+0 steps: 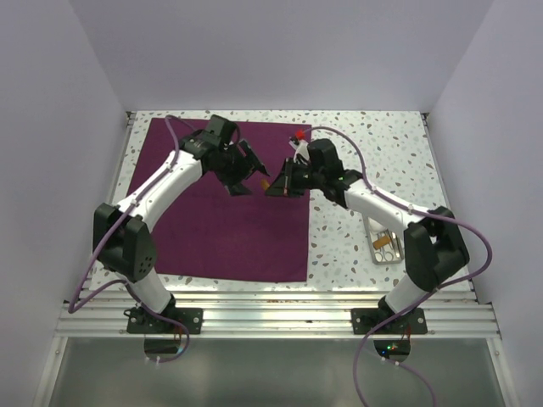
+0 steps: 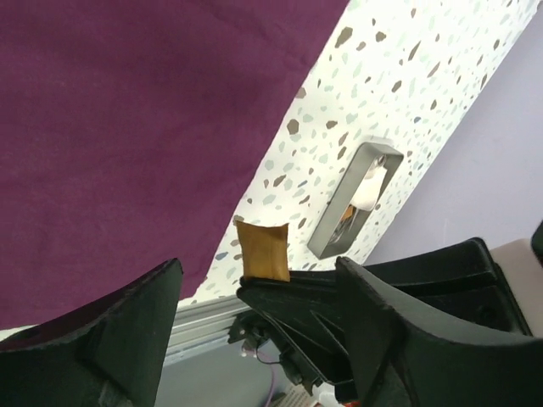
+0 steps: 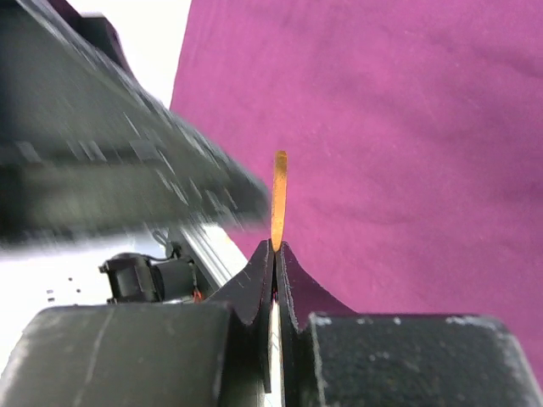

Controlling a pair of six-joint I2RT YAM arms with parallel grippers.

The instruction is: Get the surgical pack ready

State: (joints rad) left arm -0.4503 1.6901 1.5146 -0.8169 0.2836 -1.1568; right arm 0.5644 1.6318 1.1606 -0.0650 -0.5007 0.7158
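Note:
The plum-purple cloth [image 1: 229,229] lies spread flat as a large square sheet on the left of the table; it also shows in the left wrist view [image 2: 127,127] and the right wrist view [image 3: 407,127]. My right gripper [image 1: 278,185] is shut on a small flat tan tab [image 1: 265,182] and holds it in the air over the cloth's right part. The tab shows edge-on above the closed fingertips [image 3: 278,199]. My left gripper [image 1: 244,178] is open, facing the right one, close to the tab [image 2: 263,250] and not touching it. Its jaws stand wide apart.
A small silver metal tray [image 1: 383,242] with instruments lies on the speckled table to the right of the cloth, near the right arm; it also shows in the left wrist view [image 2: 356,199]. An aluminium rail [image 1: 271,318] runs along the near edge. Walls enclose three sides.

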